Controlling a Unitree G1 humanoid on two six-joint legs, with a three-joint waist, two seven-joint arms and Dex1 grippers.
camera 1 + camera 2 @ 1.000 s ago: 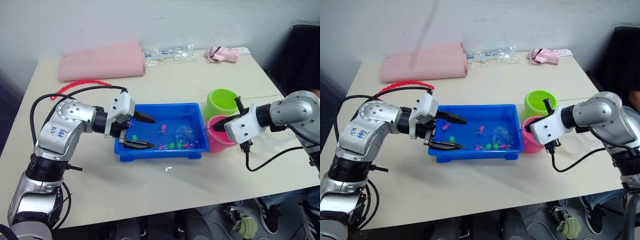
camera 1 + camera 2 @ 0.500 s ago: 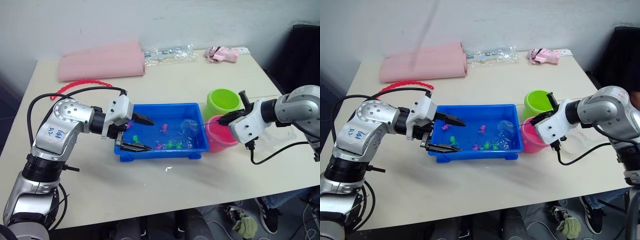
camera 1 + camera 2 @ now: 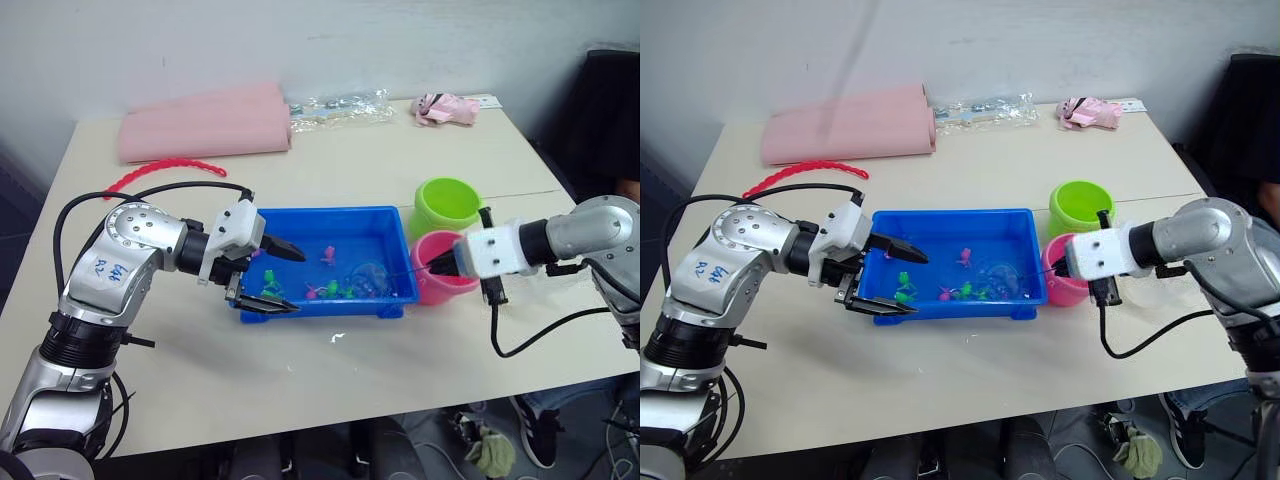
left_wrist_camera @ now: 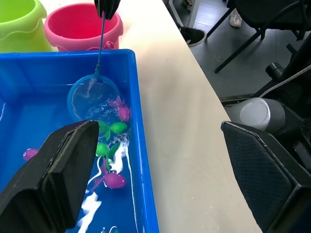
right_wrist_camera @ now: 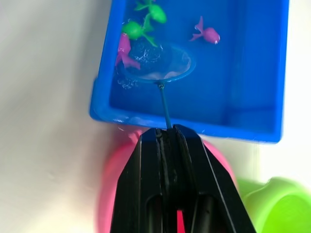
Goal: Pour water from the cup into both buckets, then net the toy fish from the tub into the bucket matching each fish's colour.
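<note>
Left eye view — pink bucket [image 3: 441, 281] and green bucket [image 3: 446, 205] right of tub [image 3: 395, 222].

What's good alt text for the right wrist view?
The right gripper, shut on the net handle, holds the ring in the water of the blue tub, beside pink and green toy fish; the pink bucket sits below.

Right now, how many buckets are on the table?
2. The green bucket stands by the tub's far right corner. The pink bucket stands just in front of it, by the tub's near right corner, partly behind the right end effector.
</note>
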